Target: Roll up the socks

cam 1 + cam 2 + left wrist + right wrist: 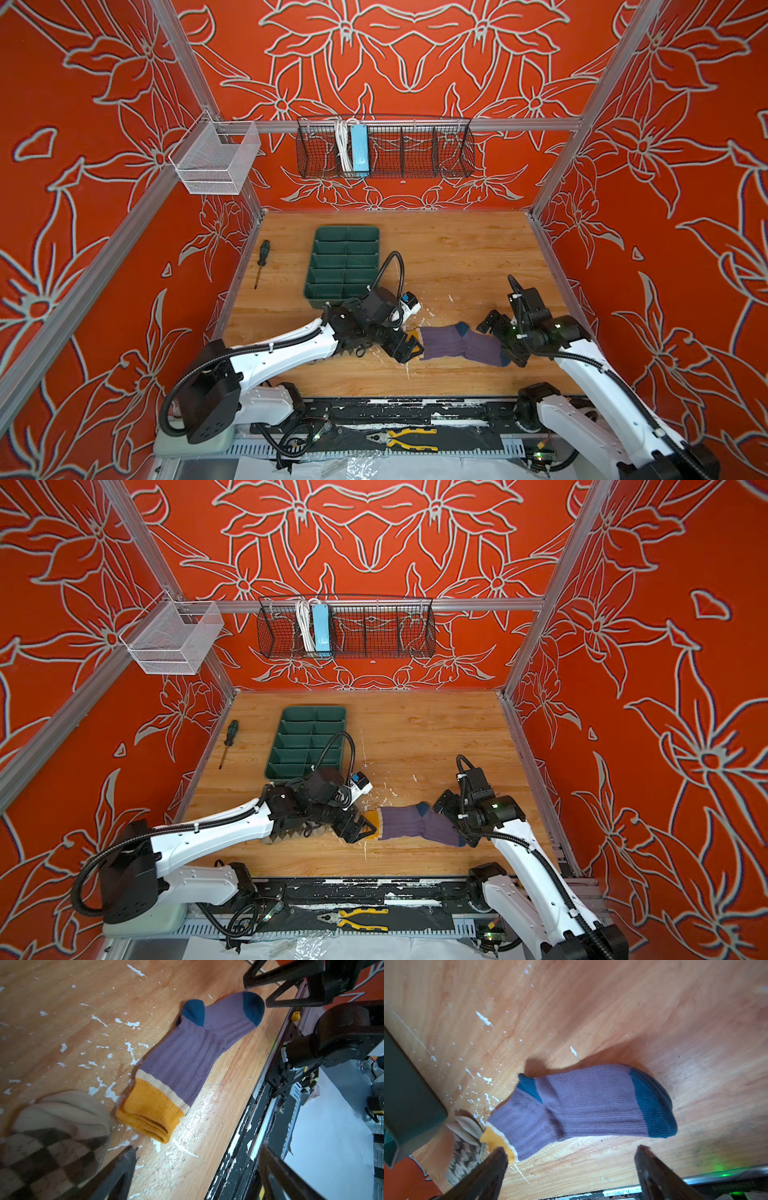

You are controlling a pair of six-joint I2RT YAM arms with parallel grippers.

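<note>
The purple sock point(461, 345) lies flat near the worktop's point(457, 257) 6 o'clock edge. The left claw point(409, 347) is spread and empty at the sock's 9 o'clock, by the yellow cuff point(149, 1109). The right claw point(501, 338) is spread and empty at its 3 o'clock. The argyle sock point(52, 1147) lies bunched just beside the cuff.

Just behind your left pincer point(410, 348), a green divided tray point(345, 262) is sitting. A screwdriver point(261, 264) is lying farther to its left, yellow-handled pliers point(409, 438) are resting nearer you, and a black wire basket point(415, 153) and a white mesh basket point(208, 166) are hanging well beyond.
</note>
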